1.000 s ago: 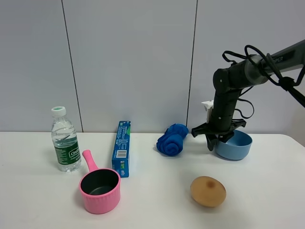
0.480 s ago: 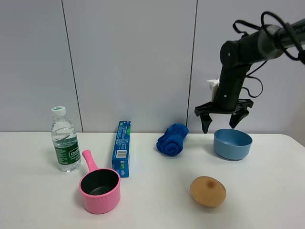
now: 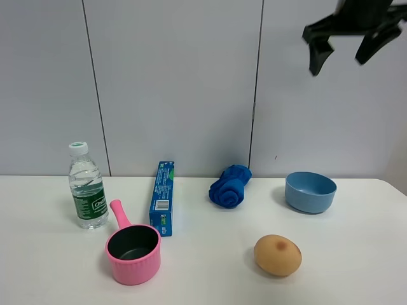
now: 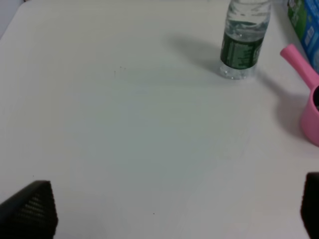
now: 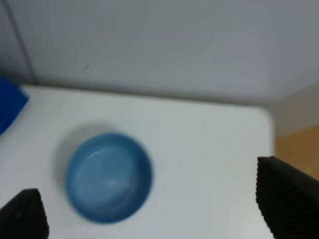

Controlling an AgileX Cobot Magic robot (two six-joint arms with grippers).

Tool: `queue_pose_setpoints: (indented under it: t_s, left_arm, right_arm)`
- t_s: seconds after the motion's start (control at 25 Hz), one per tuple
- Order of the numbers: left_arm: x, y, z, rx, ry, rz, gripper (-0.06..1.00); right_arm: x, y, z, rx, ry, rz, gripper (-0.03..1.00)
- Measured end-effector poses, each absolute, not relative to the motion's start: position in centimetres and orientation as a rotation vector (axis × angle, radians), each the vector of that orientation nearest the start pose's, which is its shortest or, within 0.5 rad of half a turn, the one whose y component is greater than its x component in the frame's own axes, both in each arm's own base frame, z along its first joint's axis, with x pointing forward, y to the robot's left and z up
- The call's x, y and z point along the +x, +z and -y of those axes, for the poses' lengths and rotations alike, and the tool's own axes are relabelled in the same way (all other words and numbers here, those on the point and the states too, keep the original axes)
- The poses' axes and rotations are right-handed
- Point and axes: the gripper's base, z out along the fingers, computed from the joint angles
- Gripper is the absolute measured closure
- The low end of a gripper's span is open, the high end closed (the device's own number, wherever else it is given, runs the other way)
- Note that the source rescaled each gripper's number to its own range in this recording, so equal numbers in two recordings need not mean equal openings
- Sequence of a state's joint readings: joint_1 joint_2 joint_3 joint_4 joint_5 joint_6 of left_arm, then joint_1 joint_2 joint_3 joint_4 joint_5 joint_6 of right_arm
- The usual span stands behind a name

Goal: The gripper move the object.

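Note:
A blue bowl [image 3: 310, 192] stands empty on the white table at the back right; it also shows in the right wrist view [image 5: 108, 176]. My right gripper [image 3: 342, 52] is open and empty, high above the bowl near the top edge of the exterior view. Its fingertips [image 5: 25, 216] frame the right wrist view. My left gripper [image 4: 169, 206] is open and empty over bare table, left of the water bottle [image 4: 245, 40]; the left arm is out of the exterior view.
A rolled blue towel [image 3: 230, 185] lies left of the bowl. A tan bun-shaped object [image 3: 277, 255] sits in front. A blue box [image 3: 162, 197], a pink pot [image 3: 133, 249] and a water bottle [image 3: 86, 187] stand on the left. The table's right edge [image 5: 273, 130] is near the bowl.
My right gripper has let go of the blue bowl's rim and risen straight up, from the bowl to high above it. The bowl stays on the table.

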State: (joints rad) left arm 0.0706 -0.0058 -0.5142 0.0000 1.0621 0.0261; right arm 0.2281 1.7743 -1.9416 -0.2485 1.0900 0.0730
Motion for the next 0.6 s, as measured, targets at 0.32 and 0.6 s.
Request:
queue_pose_setpoints:
  t_s: [0.32, 0.6]
  left_arm:
    - [-0.8, 28.1, 0.1, -0.045, 0.061, -2.026, -0.06]
    - [-0.8, 28.1, 0.1, -0.045, 0.061, -2.026, -0.06]
  right_arm:
    - [33.3, 47.8, -1.9, -0.089, -0.348, -2.2, 0.13]
    - [29.4, 50.0, 2.9, 0.089, -0.476, -2.211, 0.13]
